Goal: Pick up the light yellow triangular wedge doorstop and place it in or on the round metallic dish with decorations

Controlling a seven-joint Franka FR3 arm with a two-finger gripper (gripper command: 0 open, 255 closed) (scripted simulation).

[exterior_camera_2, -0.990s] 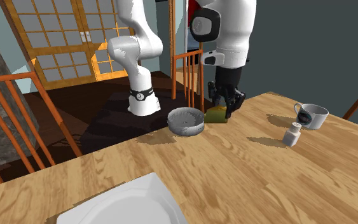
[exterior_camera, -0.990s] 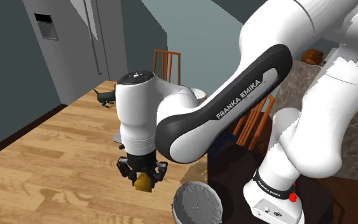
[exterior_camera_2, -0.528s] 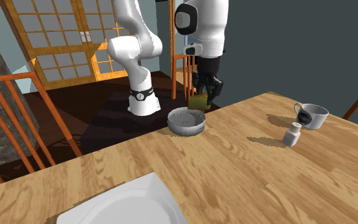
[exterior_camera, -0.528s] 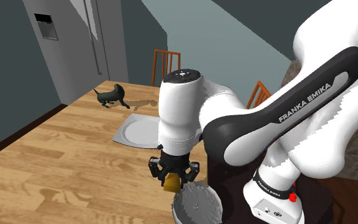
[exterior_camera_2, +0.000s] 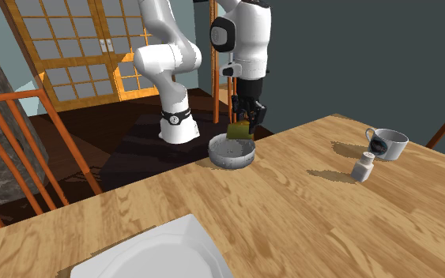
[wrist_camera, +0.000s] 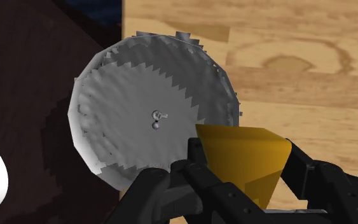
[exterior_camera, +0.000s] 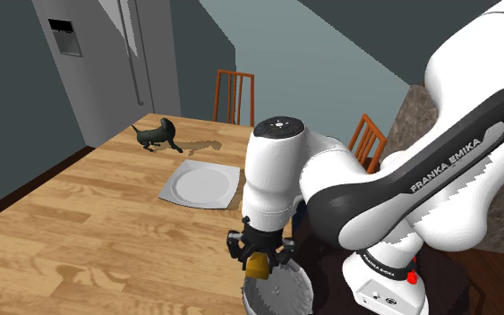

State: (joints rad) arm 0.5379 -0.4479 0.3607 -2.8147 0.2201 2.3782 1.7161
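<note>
And the end effector (exterior_camera: 259,259) swings across. A second ago it was hanging over bare wood out on the tabletop (exterior_camera_2: 307,213), half a second ago it was just short of the rim, and now it sits right above the round grey dish (exterior_camera: 277,291) at the tabletop's edge nearest the stand. The golden-yellow wedge doorstop (wrist_camera: 241,156) comes with it, clamped firmly between the two black fingers, thick end pointing down. It is clear of the dish, carried in the air and touching nothing but the fingers. In the wrist view the wedge lines up over the toothed rim on the side toward the wood, not yet over the little knob at the dish's centre. So the carry looks all but done: the pick-up is finished, and what remains is probably a small nudge inward, a short drop and a release. The one worry is that rim: let go from here and the wedge could catch the edge and tip out onto the wood. The white plate (exterior_camera: 202,186) sits well clear of the action.
</note>
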